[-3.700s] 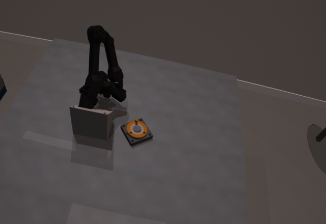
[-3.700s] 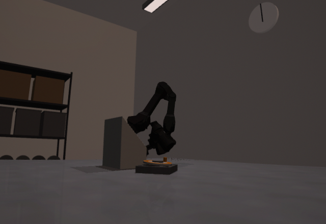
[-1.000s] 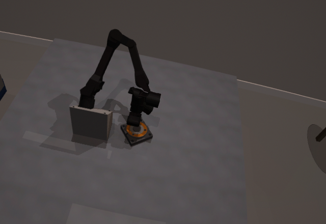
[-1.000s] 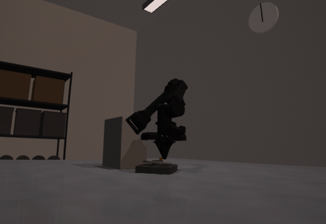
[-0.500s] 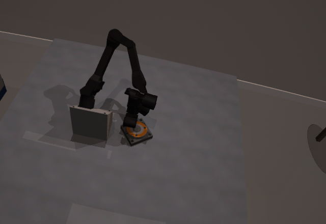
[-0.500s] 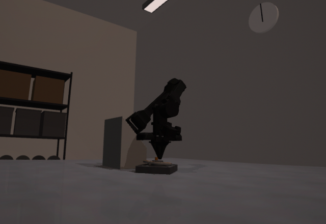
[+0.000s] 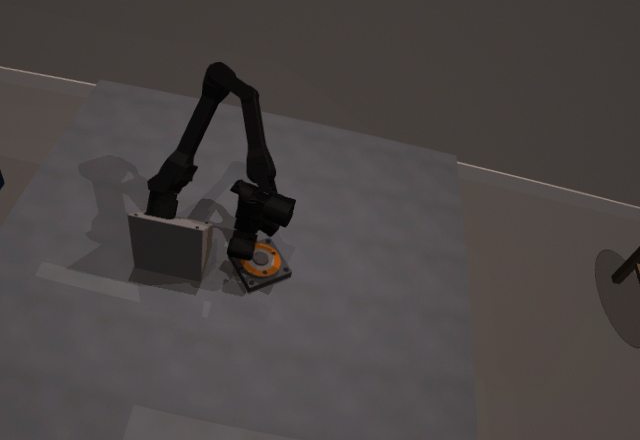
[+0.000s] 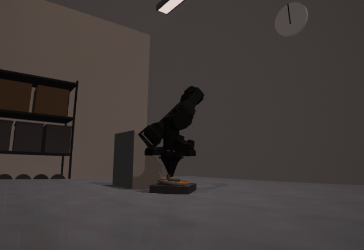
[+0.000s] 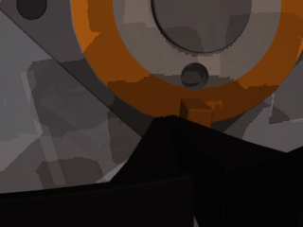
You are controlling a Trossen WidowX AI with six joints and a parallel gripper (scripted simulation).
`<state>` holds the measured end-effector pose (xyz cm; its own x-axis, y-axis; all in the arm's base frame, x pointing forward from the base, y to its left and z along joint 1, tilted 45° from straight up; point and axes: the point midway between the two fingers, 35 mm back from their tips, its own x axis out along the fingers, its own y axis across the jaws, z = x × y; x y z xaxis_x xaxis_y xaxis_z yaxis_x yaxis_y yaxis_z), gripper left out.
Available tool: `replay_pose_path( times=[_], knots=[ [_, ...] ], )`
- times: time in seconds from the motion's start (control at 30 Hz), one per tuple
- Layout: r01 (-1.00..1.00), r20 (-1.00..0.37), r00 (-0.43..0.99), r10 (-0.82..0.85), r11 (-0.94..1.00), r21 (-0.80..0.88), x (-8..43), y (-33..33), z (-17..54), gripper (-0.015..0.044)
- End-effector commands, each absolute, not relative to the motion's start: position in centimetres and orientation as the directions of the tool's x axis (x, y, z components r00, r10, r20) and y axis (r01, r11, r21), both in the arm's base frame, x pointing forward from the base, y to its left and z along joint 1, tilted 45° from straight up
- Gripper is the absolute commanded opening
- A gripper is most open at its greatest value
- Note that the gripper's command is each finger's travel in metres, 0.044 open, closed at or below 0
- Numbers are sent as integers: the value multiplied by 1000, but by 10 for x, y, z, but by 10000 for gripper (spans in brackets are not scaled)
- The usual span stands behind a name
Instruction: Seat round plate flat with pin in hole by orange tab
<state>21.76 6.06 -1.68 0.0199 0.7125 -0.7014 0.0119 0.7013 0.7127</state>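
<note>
The round plate point(image 7: 276, 264) point(image 8: 184, 182) point(image 9: 95, 57) has an orange ring and sits around the grey post point(image 7: 260, 257) point(image 8: 175, 179) point(image 9: 204, 24). It looks slightly tilted on the dark square base point(image 7: 271, 281) point(image 8: 169, 189) point(image 9: 54, 28), its left side higher in the exterior view. The orange tab point(image 8: 168, 176) point(image 9: 200, 116) stands up at the rim. The hole point(image 9: 194, 77) lies between tab and post; whether the pin is in it, I cannot tell. My gripper point(image 8: 171, 175) point(image 9: 165, 127) is shut and empty, its tips right beside the tab; contact is unclear. The top view hides the tips.
A grey block with a pale sloping side point(image 7: 168, 246) point(image 8: 123, 159) stands left of the base, close to the arm's mount. The arm arches over from behind it. Shelves with boxes point(image 8: 53, 100) are in the background.
</note>
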Motion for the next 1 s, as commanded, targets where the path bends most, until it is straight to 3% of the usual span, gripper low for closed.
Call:
replay_pose_path(
  times=[0.0,0.97],
  knots=[
    [15,-704,16,710,704,710,215,57,-20,0],
    [15,-705,16,709,705,709,215,36,-40,0]
  ],
)
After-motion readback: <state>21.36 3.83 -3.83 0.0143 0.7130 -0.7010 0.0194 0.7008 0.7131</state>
